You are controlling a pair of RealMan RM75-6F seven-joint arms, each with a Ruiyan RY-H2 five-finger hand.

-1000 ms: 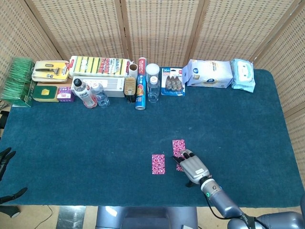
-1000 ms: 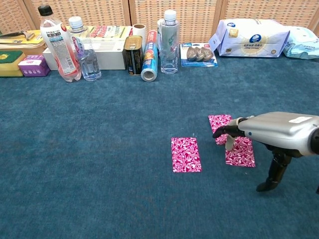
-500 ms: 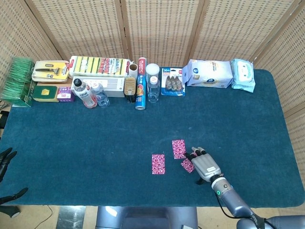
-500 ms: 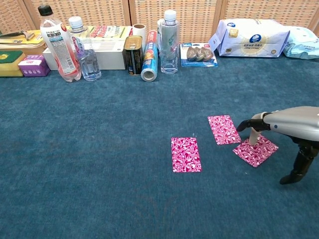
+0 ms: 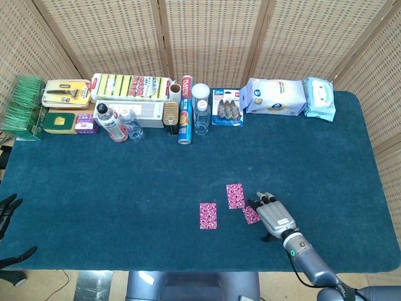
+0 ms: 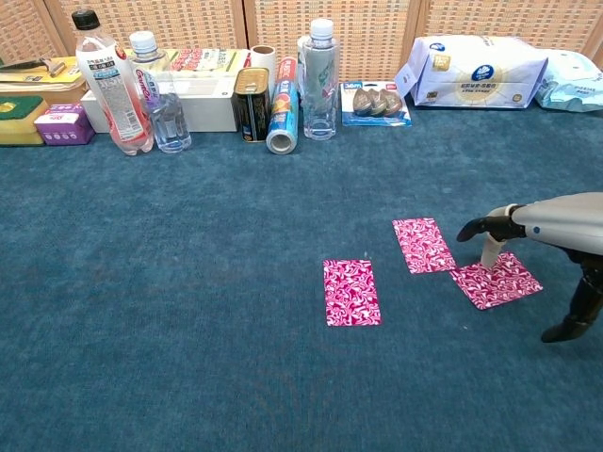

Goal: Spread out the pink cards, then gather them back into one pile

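Here the right hand [image 6: 551,226] presses a light fingertip [image 6: 490,254] down on the rightmost of three pink swirl-patterned cards [image 6: 496,284], its other fingers curled forward and gripping nothing, while the thumb props on the dark blue felt worktop [image 6: 188,330]. Taking the middle pink card [image 6: 423,245] as the landmark, the pressed card lies just right of it and a little nearer the robot, corner almost touching, turned askew; the third pink card [image 6: 351,292] lies apart to the left of it and nearer the robot. The left hand [image 5: 7,210] shows only as dark fingers at the worktop's edge, far left of the middle card, and I cannot tell how it is set. The spreading looks nearly done, so the step in hand is probably finishing this slide. To do it well, keep the pressure light and straight down so the card glides over the felt rather than buckling, drag it fully clear of the middle card, then lift the finger cleanly so the card does not follow. Compared with a second ago, the pressed card has moved rightward off the middle card it overlapped and has rotated, and the hand has travelled right with it; the other two cards have not shifted.
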